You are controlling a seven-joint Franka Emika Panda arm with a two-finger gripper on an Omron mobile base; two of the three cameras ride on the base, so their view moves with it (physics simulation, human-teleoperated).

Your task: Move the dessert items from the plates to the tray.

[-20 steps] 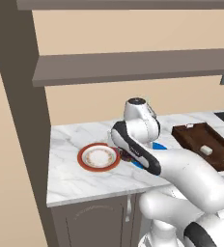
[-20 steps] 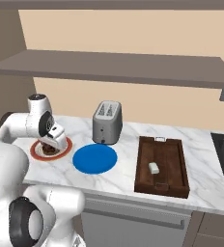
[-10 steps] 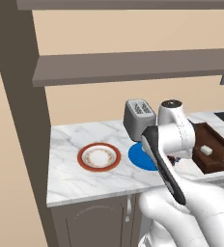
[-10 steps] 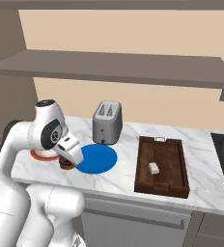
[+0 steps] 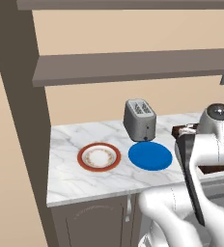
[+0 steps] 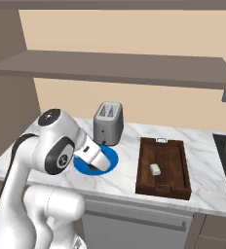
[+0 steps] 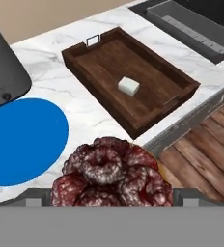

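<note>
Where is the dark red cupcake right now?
In the hand view the cupcake sits in the pincer, held above the counter edge between the blue plate and the tray.

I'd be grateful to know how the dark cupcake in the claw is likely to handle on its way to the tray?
The cupcake looks lumpy and soft, so probably crushable. Rounded, it may roll once released on the tray.

Swings away from the white plate with the red-orange rim (image 5: 99, 156), crossing over the blue plate (image 5: 150, 156) toward the tray (image 6: 163, 167); carries the dark reddish-brown cupcake-like lump (image 7: 113, 173) off that patterned plate, now bare; gripper (image 7: 113, 195) now above the counter edge beside the blue plate, lump between its fingers.
</note>
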